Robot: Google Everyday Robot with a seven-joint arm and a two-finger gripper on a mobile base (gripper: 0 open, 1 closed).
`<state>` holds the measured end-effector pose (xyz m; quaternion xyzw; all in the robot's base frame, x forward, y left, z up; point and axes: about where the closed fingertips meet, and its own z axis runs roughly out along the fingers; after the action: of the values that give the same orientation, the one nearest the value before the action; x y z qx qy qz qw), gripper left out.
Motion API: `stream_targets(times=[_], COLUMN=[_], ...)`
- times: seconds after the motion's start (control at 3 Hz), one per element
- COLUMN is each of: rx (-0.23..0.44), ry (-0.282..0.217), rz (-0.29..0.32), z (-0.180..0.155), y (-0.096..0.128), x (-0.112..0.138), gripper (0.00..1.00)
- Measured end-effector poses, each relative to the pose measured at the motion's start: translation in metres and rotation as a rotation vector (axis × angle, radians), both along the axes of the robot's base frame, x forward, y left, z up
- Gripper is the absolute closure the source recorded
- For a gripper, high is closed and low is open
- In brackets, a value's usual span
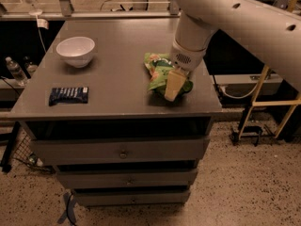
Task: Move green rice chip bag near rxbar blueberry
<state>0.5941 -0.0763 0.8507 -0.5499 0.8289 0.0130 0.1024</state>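
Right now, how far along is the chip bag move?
Done: the approach; the gripper is down on the crinkly light-green rice chip bag at the right side of the grey table. In hand: the pickup; the bag lies on the tabletop, unlifted. Left: carry it across to the flat dark blue rxbar blueberry at the front left.

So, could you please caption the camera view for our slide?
Gripper at the green rice chip bag; rxbar blueberry lies far across the tabletop.
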Motion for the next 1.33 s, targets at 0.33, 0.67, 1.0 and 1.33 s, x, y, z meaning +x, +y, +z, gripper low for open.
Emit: stream_targets(times=[0.33, 0.67, 1.0, 1.33], rx=[0.08, 0.193, 0.193, 0.186], ry=[-0.065, -0.14, -0.14, -0.137], rz=[0.058, 0.172, 0.172, 0.292], z=[0.034, 0.077, 0.077, 0.076], y=[0.007, 0.023, 0.024, 0.064], x=[-0.002, -0.014, -0.014, -0.016], gripper=[0.84, 1.0, 1.0, 1.0])
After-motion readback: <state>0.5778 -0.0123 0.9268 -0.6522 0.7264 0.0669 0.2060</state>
